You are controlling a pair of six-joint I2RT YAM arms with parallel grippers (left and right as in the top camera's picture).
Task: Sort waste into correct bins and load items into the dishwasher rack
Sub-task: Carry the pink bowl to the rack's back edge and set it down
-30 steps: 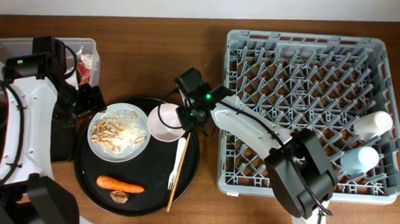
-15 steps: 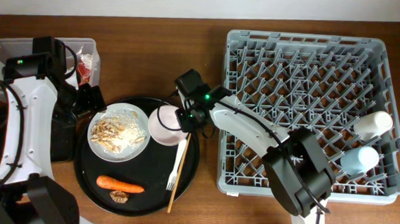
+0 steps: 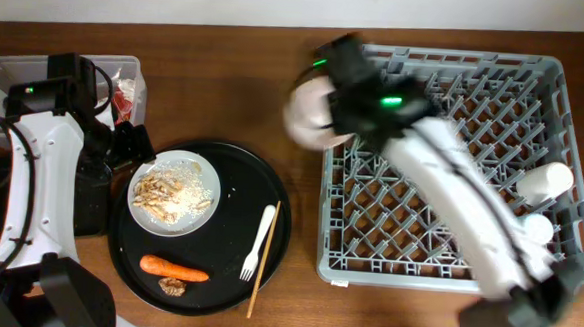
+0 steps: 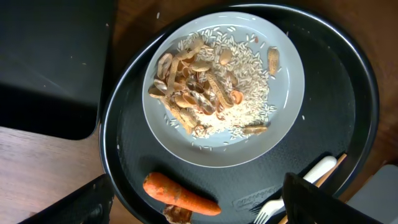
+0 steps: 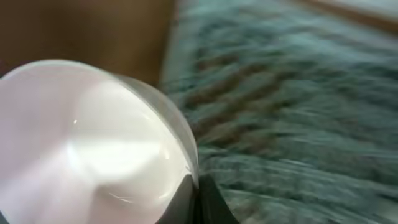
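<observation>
From above, your right arm [image 3: 451, 192] is a blur reaching over the dishwasher rack [image 3: 438, 251]. It holds the pale bowl [image 3: 310, 114] in the air, just off the rack's far-left corner and half over the bare bench [image 3: 226, 90]. The white cup [image 3: 547, 179] and light-blue cup [image 3: 529, 231] already lie at the rack's far right side. Aim for the free peg rows on the left, well apart from them. Slow down before you descend; I'd tilt the bowl on edge between two pegs rather than lay it flat.

The left wrist camera shows the left fingers [image 4: 323, 202] spread wide and holding nothing, above the round black tray [image 4: 348, 74]. Below them sit the white plate [image 4: 286, 93] of food scraps [image 4: 199, 93], the carrot [image 4: 180, 194] and the fork [image 4: 298, 186]. Leave this arm where it is while the other one works.

In the right wrist view, the right fingers [image 5: 211, 205] pinch the bowl's rim at the bottom of the frame, so the grasp looks firm. The rack behind is smeared, and peg alignment cannot be judged from here. Let go only once the rim rests on the lattice, or the bowl could roll.
</observation>
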